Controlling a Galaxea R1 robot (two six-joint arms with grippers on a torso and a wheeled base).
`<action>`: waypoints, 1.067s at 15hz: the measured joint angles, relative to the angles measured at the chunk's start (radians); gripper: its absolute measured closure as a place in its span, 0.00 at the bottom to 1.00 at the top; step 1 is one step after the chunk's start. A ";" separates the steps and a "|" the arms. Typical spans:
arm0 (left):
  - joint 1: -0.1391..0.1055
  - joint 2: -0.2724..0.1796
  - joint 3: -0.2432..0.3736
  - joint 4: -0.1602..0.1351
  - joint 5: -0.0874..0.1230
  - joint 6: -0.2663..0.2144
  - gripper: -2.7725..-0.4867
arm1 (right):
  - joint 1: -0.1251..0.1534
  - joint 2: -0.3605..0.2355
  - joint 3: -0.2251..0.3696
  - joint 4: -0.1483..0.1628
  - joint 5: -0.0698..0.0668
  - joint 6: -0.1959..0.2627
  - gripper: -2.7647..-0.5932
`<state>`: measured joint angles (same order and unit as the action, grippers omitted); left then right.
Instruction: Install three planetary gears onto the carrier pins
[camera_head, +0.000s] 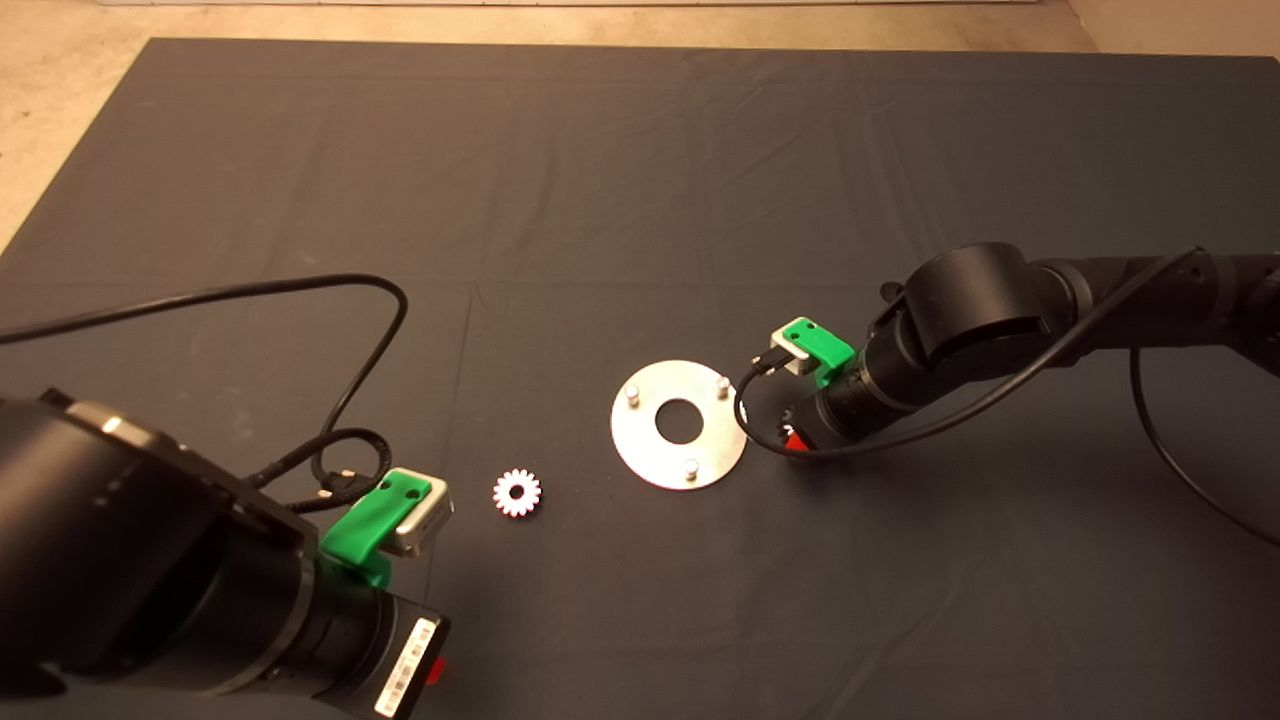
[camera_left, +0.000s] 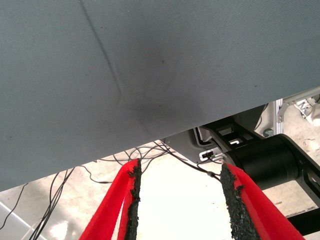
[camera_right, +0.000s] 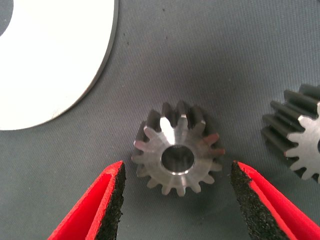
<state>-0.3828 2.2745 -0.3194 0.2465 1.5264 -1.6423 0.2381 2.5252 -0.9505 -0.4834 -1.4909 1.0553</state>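
Count first: three carrier pins (camera_head: 690, 466) stood on one disc (camera_head: 645, 445) mid-mat, all bare, no gear on any. Gears seen: one gear (camera_head: 517, 492) lay flat on the mat just left of the disc in the head view, plus two more in the right wrist view, a near gear (camera_right: 177, 150) and a second gear (camera_right: 302, 142) cut by the frame edge (both hidden under the arm from overhead). So three gears, three pins, one disc w/ a big centre hole.

Right gripper (camera_right: 177, 200) was low at the disc's right edge, fingers partly open, nothing gripped; the near gear lay flat on the mat just ahead of the gap between the pads, not touching either. The second gear lay beside it, apart. Disc rim (camera_right: 107, 60) showed near, clear of both gears.

Left gripper (camera_left: 180, 200) sat at the lower left over the mat's edge, fingers apart and empty, cables and floor beyond.

Writing: a white barcode label (camera_head: 408, 668) on the left arm, text unreadable.
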 joint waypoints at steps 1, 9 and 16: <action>0.000 0.000 0.000 0.000 0.000 0.000 0.76 | 0.000 0.002 -0.004 0.000 0.000 0.000 0.58; 0.000 0.000 0.000 0.000 0.000 0.000 0.76 | -0.014 0.002 -0.010 -0.017 0.003 -0.003 0.76; 0.000 0.000 0.000 0.000 0.000 0.000 0.76 | -0.016 0.002 -0.010 -0.023 0.003 -0.003 0.82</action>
<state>-0.3828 2.2745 -0.3194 0.2466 1.5264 -1.6419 0.2217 2.5274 -0.9606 -0.5060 -1.4883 1.0519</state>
